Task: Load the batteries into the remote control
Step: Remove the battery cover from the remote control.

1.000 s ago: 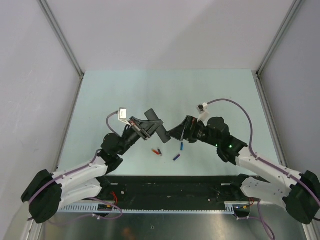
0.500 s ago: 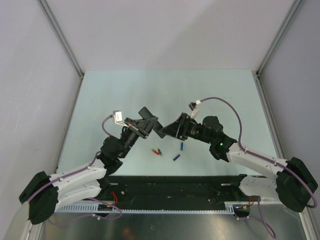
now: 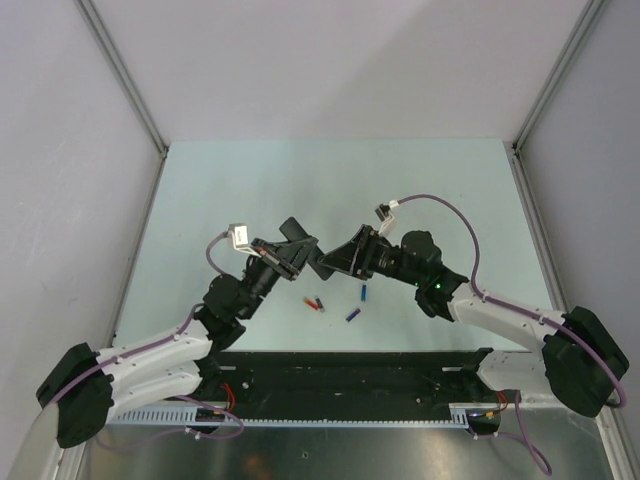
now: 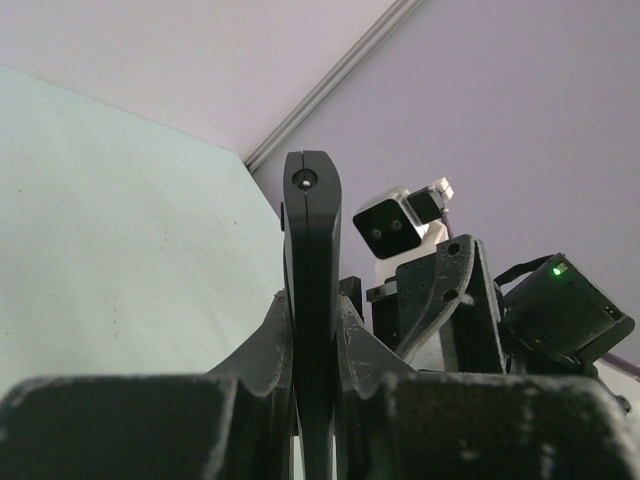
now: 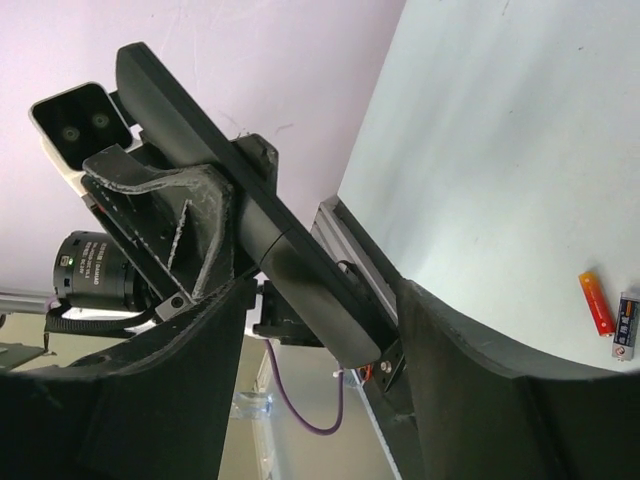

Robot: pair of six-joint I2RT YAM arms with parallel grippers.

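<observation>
My left gripper [image 4: 312,322] is shut on the remote control [image 4: 312,250], a slim black bar held edge-up above the table [image 3: 250,190]. From above, the remote [image 3: 298,243] hangs between the two arms. My right gripper [image 5: 325,335] is open, its jaws standing either side of the remote's lower end [image 5: 300,280] with gaps showing. The left gripper's fingers [image 5: 165,215] clamp the bar higher up. Four batteries lie on the table: a red one [image 3: 316,303], a dark one and two blue ones [image 3: 364,294], [image 3: 352,314]. The red battery [image 5: 597,303] also shows in the right wrist view.
The right arm's wrist camera [image 4: 392,225] and body [image 4: 560,310] sit close behind the remote. Grey walls and metal rails [image 3: 125,85] bound the table. A black cable tray [image 3: 340,375] runs along the near edge.
The right gripper has moved left onto the remote's end and its jaws have narrowed. The left gripper has shifted the remote slightly left.
</observation>
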